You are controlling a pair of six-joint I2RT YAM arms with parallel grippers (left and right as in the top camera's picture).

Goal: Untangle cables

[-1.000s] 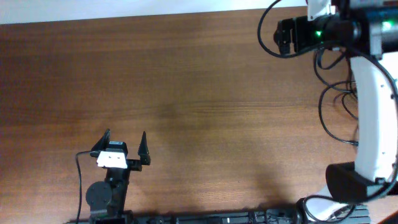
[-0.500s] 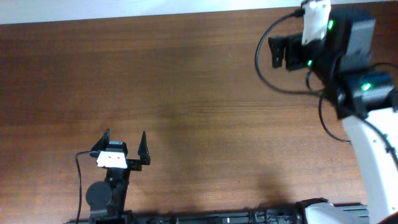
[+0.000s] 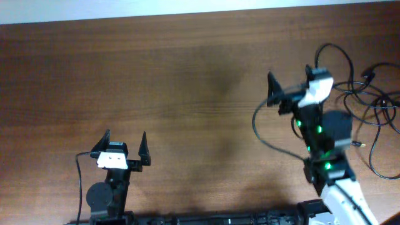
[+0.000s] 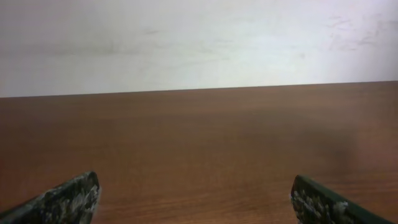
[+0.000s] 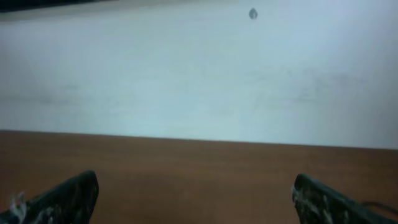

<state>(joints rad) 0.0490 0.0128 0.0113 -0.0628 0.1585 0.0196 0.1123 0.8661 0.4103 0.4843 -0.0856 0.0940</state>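
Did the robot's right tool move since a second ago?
Yes. In the overhead view the right tool has pulled back from the table's far edge, toward the robot's own side.

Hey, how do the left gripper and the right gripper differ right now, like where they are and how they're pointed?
The left gripper sits at the near left of the table, far from the cables; the right gripper is at the right, beside them. The left gripper points straight toward the far edge; the right gripper is angled somewhat leftward. Both are open and hold nothing.
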